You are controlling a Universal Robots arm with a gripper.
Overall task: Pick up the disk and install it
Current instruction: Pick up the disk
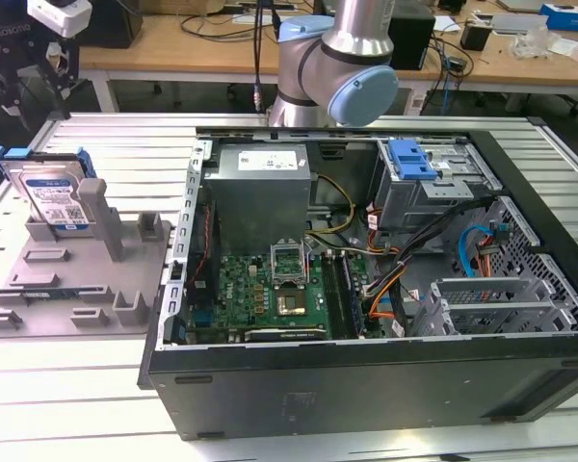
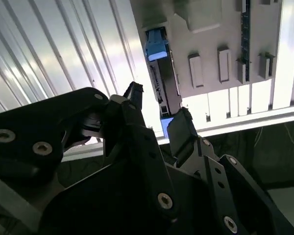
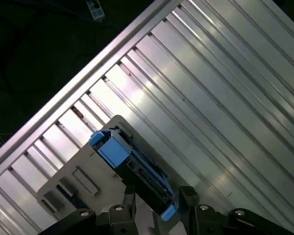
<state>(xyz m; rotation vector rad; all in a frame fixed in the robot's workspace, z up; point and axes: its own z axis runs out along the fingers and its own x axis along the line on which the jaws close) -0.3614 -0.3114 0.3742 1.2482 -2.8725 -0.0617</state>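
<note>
**A:** The disk (image 1: 50,192) stands upright in the grey fixture (image 1: 87,289), at nine o'clock in the exterior view, on the exterior view's left. Blue rails frame it.

**B:** Its white-and-blue label (image 1: 60,204) faces the camera. There's print on it, but I can't make out a word. A fixture post (image 1: 93,207) hides one lower corner.

**A:** In both wrist views the disk shows edge-on, its blue handle (image 2: 156,44) at the far end.

**B:** And the gripper (image 3: 157,193)?

**A:** Spread wide, holding nothing. The disk's near end shows between the fingers (image 3: 130,205). In the exterior view the gripper hangs at twelve o'clock from the disk, apart from it.

**B:** The open computer case (image 1: 366,395) sits at three o'clock from the fixture, just beside it, on the slatted table (image 1: 67,414).

**A:** At one o'clock, a blue latch piece (image 1: 410,159) tops the grey cage (image 1: 433,197). At twelve, the frame edge cuts off the arm (image 1: 352,58).
</note>
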